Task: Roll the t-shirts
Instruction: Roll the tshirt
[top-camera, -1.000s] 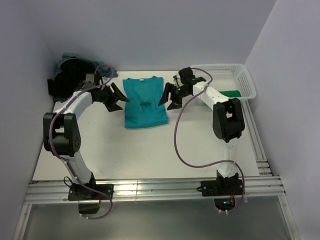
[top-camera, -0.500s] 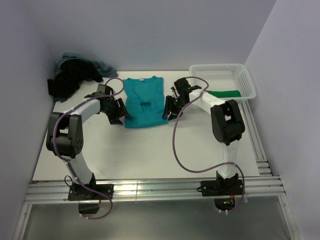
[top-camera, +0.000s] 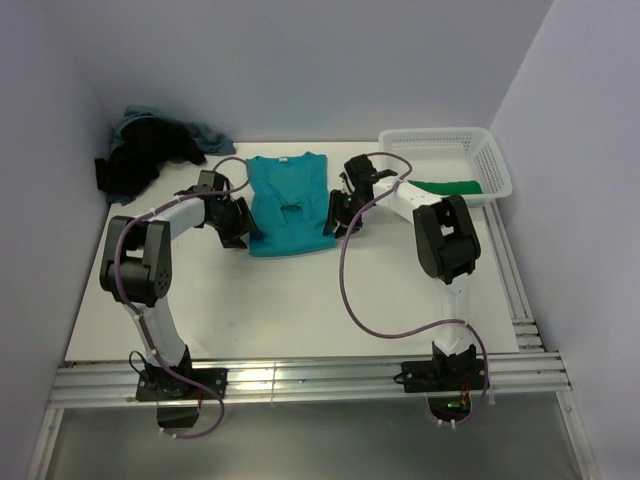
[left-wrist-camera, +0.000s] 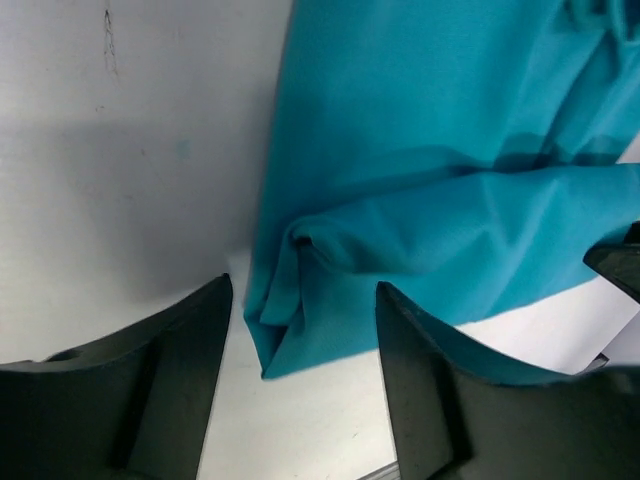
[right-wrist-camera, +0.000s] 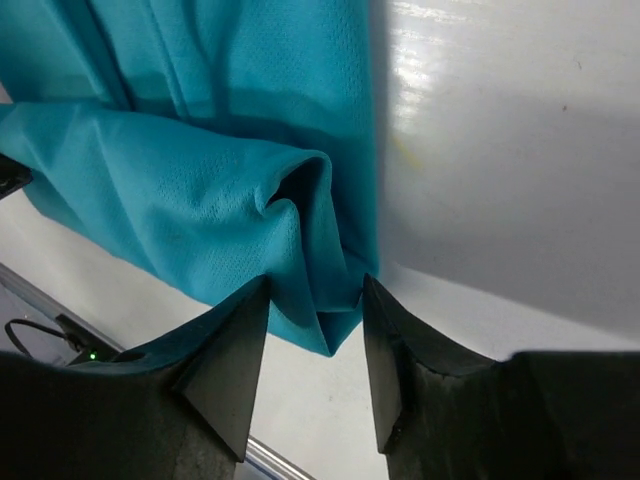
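- As I judge it, the step in hand is gripping the near hem of the teal t-shirt (top-camera: 288, 205). It lies flat on the table (top-camera: 300, 300) at the far middle, collar away from me, so the roll can run from the near edge toward the collar.
- To do it well, I want both corners lifted together and level, then turned over tightly. An uneven pull would likely skew the roll or drag the whole shirt along.
- My left hand (left-wrist-camera: 305, 290) sits at the near-left corner with its fingers spread. The hem corner lies between them, ungripped, and I would reach a little deeper to catch every layer before closing.
- My right hand (right-wrist-camera: 316, 285) sits at the near-right corner, fingers drawing in on the bunched fold. The fingers are still apart, so I don't read that as a pinch yet.
- The shirt is bright teal, thin and soft. Its sides are folded in to make a narrow rectangle, and both near corners are rumpled.
- The other t-shirts are elsewhere: a dark and grey-blue heap (top-camera: 150, 155) lies far left, and a dark green t-shirt (top-camera: 452, 187) lies in the white mesh basket (top-camera: 497, 165) far right.
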